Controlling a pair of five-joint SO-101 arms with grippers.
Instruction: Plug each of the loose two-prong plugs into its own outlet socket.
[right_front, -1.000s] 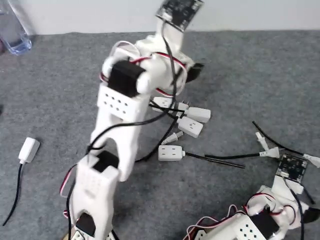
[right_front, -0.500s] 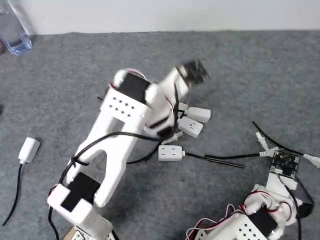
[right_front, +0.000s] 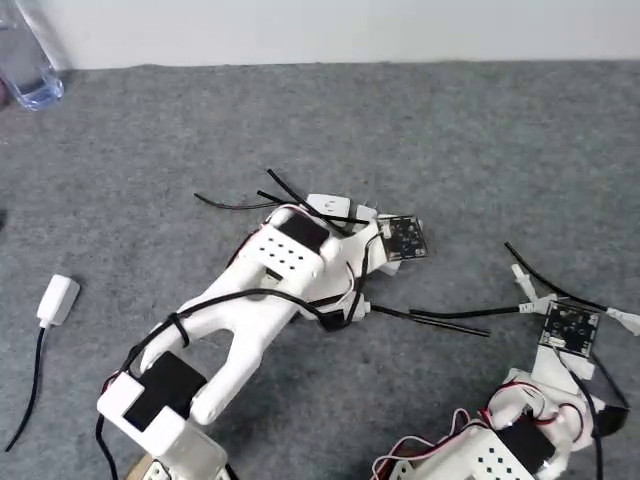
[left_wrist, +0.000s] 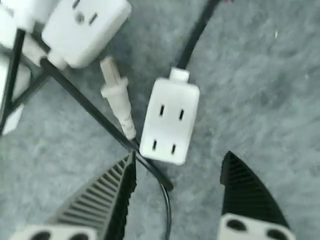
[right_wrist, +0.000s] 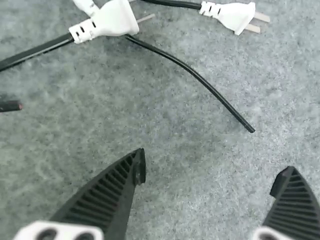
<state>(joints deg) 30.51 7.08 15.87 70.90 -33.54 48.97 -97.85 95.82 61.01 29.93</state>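
Left wrist view: outlet socket (left_wrist: 167, 120) flat on the grey surface (left_wrist: 260, 75), just ahead of the left pincer (left_wrist: 180, 162), jaws spread, holding nothing.
Loose plug (left_wrist: 116, 97) lies just beside it, not inserted; black cord (left_wrist: 85, 100) runs past both; second socket (left_wrist: 85, 30) nearby. Right wrist view: right pincer (right_wrist: 215, 165) wide open over the surface, with one plug (right_wrist: 107, 20) and another plug (right_wrist: 232, 12) loose ahead.
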